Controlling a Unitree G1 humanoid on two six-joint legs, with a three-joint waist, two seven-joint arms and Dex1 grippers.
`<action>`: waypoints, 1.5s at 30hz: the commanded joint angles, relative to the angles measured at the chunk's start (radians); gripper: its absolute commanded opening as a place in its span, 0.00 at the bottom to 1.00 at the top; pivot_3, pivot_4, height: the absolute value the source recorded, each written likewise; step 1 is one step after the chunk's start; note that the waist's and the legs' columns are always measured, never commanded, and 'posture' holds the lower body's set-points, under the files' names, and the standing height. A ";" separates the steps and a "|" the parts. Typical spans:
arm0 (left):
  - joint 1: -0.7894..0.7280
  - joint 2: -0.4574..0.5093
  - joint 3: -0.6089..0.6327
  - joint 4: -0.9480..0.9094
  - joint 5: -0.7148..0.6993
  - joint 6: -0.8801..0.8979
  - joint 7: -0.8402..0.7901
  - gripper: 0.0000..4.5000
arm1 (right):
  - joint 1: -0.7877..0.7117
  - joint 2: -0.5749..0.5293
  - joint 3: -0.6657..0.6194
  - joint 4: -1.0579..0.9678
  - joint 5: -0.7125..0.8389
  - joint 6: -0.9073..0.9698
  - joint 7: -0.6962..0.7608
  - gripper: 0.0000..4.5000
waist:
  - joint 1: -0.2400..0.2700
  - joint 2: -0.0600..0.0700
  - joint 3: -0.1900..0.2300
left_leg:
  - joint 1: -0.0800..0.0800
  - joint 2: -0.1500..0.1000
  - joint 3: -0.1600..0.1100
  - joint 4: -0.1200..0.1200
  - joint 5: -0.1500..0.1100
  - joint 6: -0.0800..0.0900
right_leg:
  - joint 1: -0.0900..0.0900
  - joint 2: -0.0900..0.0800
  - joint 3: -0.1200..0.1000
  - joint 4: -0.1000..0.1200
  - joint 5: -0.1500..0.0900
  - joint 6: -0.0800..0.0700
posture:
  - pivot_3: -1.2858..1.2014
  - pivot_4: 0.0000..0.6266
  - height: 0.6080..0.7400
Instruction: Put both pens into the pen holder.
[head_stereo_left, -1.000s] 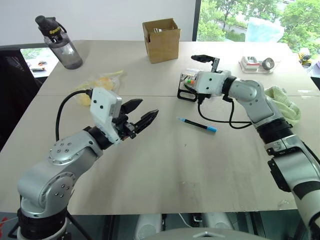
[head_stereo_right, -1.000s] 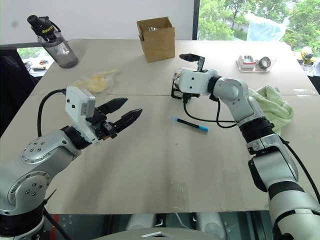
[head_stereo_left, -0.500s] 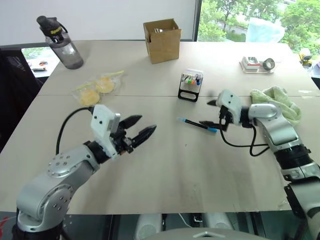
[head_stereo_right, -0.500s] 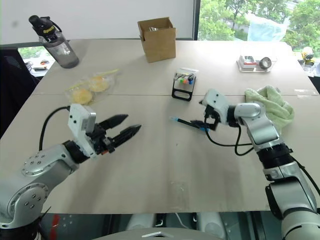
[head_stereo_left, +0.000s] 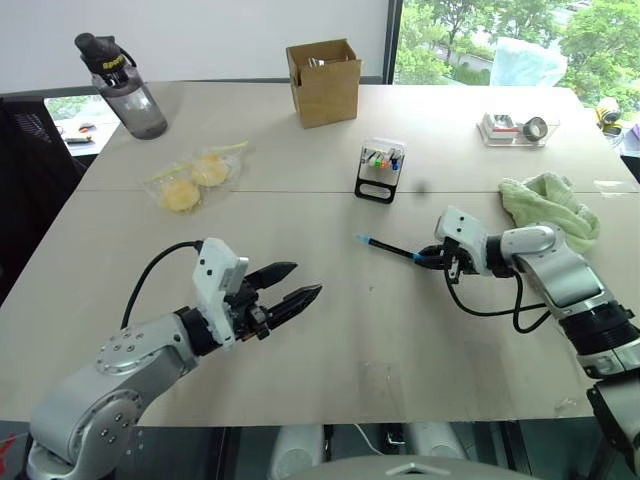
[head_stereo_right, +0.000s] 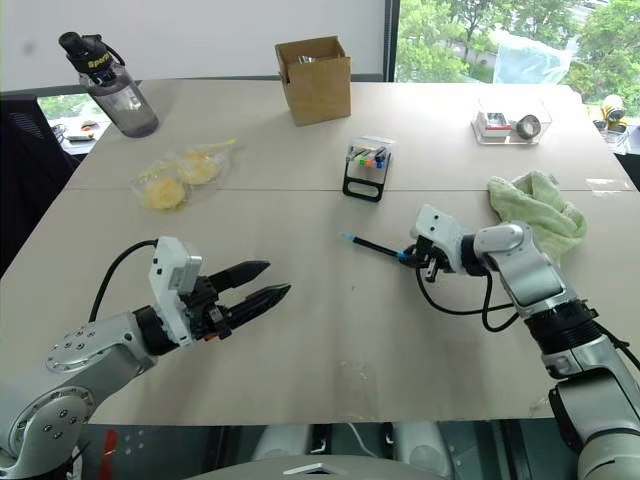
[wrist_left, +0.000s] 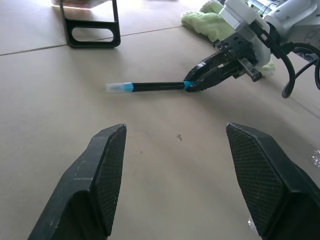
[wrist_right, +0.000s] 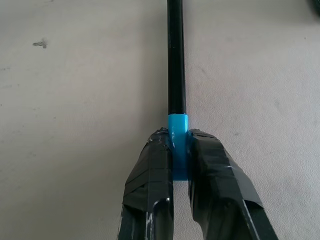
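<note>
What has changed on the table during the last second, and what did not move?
The right gripper left the pen holder, came down to the table and shut on the blue end of the pen. The left gripper sank a little, jaws open as before. The pen holder, cardboard box, bottle and green cloth stayed put.

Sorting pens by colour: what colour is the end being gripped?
Light blue, on the slim black-barrelled pen; right wrist view shows it best.

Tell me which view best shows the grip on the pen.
Right wrist view: the right end effector is shut on the pen at its blue end, both fingers against it. Left wrist view shows the same grip side-on, with the whole pen on the table. The eye views show pen and end effector from farther off.
</note>
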 joint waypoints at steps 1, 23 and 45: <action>-0.028 -0.053 0.020 0.014 -0.045 -0.015 0.058 0.72 | 0.013 0.008 -0.041 -0.035 0.026 -0.005 -0.009 0.01 | 0.001 0.000 0.000 | 0.000 0.000 0.000 0.000 0.000 0.000 | 0.000 0.000 0.000 0.000 0.000 0.000 | 0.52 0.24 0.97; -0.179 -0.428 -0.003 0.082 -0.587 -0.199 0.462 0.72 | 0.065 0.191 -0.176 -0.348 0.469 0.134 0.008 0.01 | 0.001 -0.001 0.000 | 0.001 -0.001 -0.002 0.002 0.002 -0.003 | 0.004 0.001 -0.001 0.000 0.000 0.000 | 0.52 0.24 0.97; -0.210 -0.150 -0.145 0.106 -0.293 -0.131 0.273 0.00 | 0.009 0.026 -0.079 -0.403 0.549 0.463 0.004 0.50 | 0.000 -0.001 0.000 | 0.002 -0.001 -0.003 0.002 0.002 -0.003 | 0.005 0.002 -0.003 -0.001 0.000 0.000 | 0.52 0.24 0.97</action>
